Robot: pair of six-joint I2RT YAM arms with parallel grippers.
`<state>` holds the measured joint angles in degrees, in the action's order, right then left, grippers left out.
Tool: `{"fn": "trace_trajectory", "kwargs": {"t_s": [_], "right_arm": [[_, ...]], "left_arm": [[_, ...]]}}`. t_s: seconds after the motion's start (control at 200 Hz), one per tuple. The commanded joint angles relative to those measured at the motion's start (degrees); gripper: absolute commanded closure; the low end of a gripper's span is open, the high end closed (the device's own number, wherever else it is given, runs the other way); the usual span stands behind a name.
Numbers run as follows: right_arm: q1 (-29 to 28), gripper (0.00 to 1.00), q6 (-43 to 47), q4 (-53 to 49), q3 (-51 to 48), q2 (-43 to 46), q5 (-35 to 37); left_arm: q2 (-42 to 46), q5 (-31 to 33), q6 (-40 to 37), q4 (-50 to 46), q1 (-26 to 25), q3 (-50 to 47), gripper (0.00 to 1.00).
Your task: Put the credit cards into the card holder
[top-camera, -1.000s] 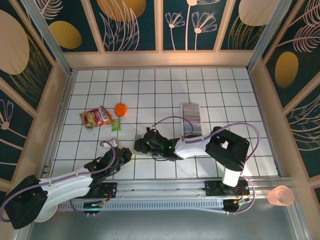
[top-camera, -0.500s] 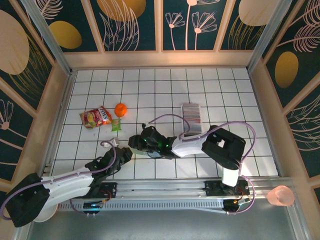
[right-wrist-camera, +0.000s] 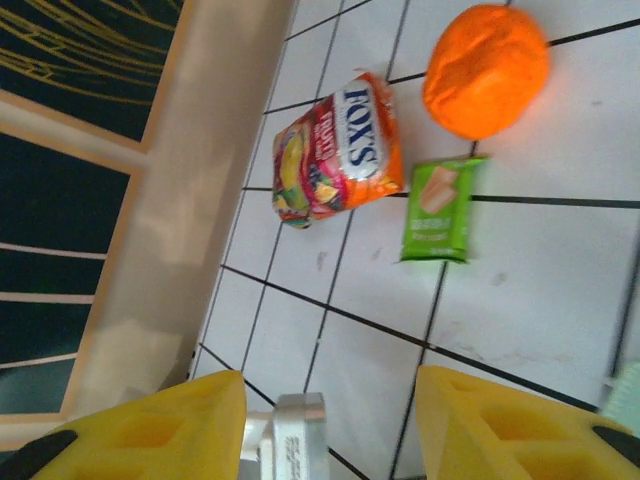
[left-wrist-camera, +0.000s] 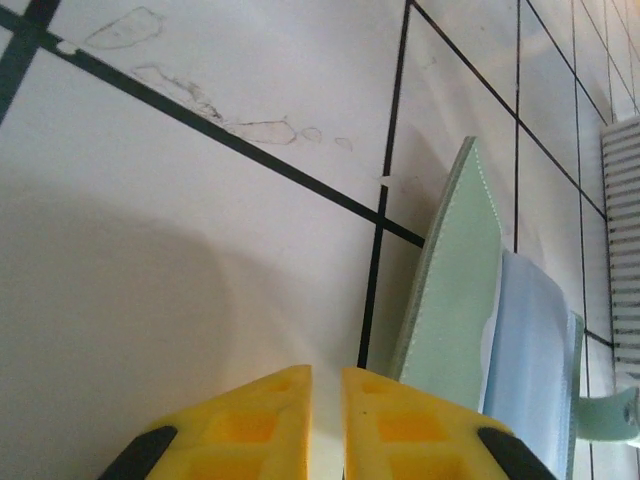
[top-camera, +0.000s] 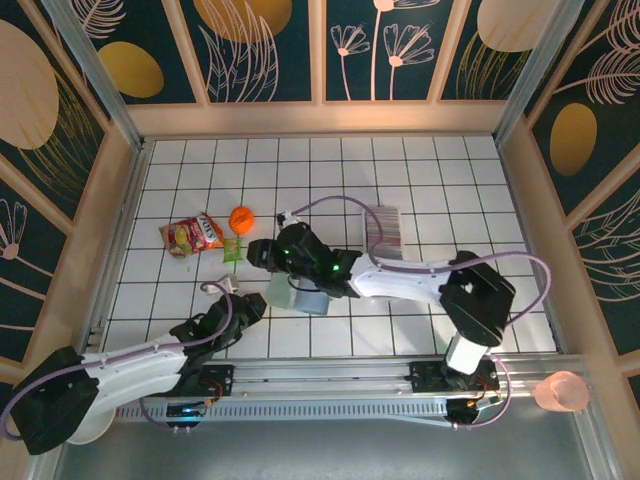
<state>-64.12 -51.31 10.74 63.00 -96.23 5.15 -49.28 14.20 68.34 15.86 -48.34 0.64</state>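
Inspecting the card holder (top-camera: 292,291): it lies partly unfolded at centre frame, just beside my left gripper (top-camera: 248,302), whose fingers stand a slit apart on nothing. My right gripper (top-camera: 262,252) hovers upper left of it, about half open and empty. The credit cards (top-camera: 383,238) stand right of centre, so I judge fetching one comes next.

Table (top-camera: 450,180): white tiles, black grid lines. Positions taken from table centre, top view.
- Candy bag (top-camera: 192,235): 9 o'clock, well out, lying flat.
- Orange round object (top-camera: 241,218): 10 o'clock, near the bag.
- Green sachet (top-camera: 232,249): just beside the orange object, at its 6 o'clock.
- Card holder (top-camera: 290,293): 7 o'clock, partly unfolded, green outside, bluish inside.
- Clear tray (top-camera: 395,212): 3 o'clock, near centre, with credit cards (top-camera: 392,240) standing edge-on in it.
- Faint smudges on one tile, left wrist view.
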Motion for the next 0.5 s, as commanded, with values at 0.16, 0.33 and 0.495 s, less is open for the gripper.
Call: {"fn": "trace_trajectory", "kwargs": {"t_s": [0.16, 0.33, 0.495], "right_arm": [[-4.3, 0.52, -7.8, -18.8, -10.6, 7.4, 8.8], [-5.6, 0.52, -12.6, -19.4, -15.0, 7.5, 8.1], [-6.0, 0.51, -13.9, -21.1, -15.2, 6.1, 8.8]], "left_arm": [[8.0, 2.3, -8.6, -13.3, 0.1, 3.4, 0.55], [2.3, 2.0, -13.4, -12.0, 1.4, 8.3, 0.54], [-9.2, -6.6, -16.6, -5.9, 6.0, 10.7, 0.66]]}}
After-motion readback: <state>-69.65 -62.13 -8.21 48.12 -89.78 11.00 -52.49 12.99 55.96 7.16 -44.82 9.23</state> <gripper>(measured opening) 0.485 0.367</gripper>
